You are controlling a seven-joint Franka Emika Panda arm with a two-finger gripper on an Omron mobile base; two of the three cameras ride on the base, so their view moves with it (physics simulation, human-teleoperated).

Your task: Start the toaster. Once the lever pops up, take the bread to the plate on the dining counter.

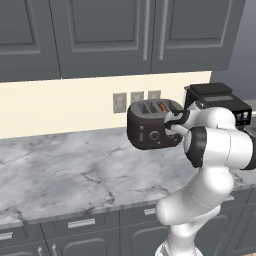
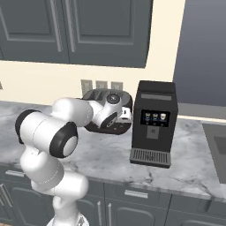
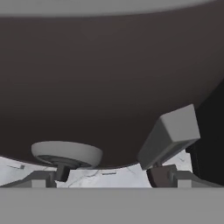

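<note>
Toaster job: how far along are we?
Early. Bread sits in a slot of the toaster, loaded. The hand is right at the toaster's front, by the lever and a knob. Left: toasting, then carrying the bread to the plate.

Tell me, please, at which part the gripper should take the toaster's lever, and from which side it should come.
Take the lever by its blocky grey tab, which sticks out from the dark front face of the toaster, beside a round knob. Coming straight at that front face looks best. The open gripper already faces it, and the tab's flat sides probably give the fingers a firm hold for pushing it down.
</note>
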